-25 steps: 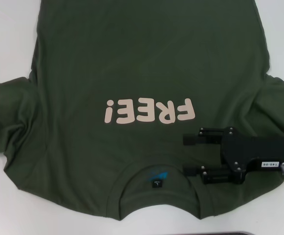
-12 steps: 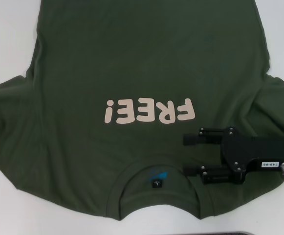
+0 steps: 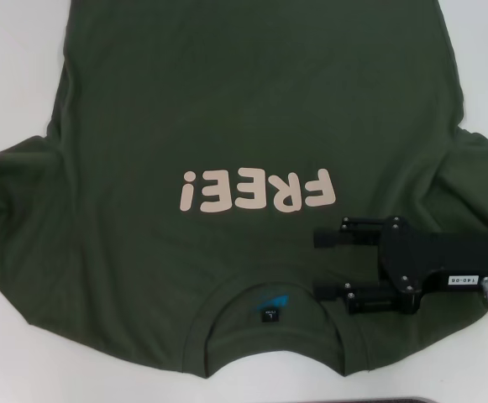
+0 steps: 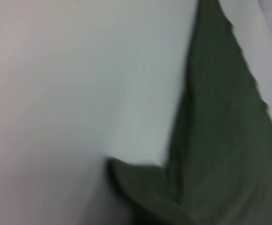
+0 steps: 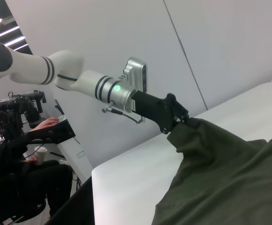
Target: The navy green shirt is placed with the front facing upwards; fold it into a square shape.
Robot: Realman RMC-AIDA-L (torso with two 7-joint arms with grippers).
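The navy green shirt (image 3: 227, 101) lies front up on the white table, its pale pink "FREE!" lettering (image 3: 256, 191) upside down to me and the collar with its black label (image 3: 270, 314) nearest me. My right gripper (image 3: 317, 264) hovers over the shirt's shoulder beside the collar, open, nothing between its fingers. My left gripper (image 5: 178, 123) is outside the head view. The right wrist view shows it shut on the tip of the shirt's left sleeve (image 5: 196, 136), lifted a little off the table. In the left wrist view, only green cloth (image 4: 220, 140) shows against the table.
The white table (image 3: 17, 75) runs out on both sides of the shirt. A dark strip (image 3: 411, 400) lies along the near edge. In the right wrist view, seated people and equipment (image 5: 23, 140) are beyond the table's edge.
The left sleeve was bunched up a second ago; it is now drawn out flat towards the left edge. The right gripper has barely moved.
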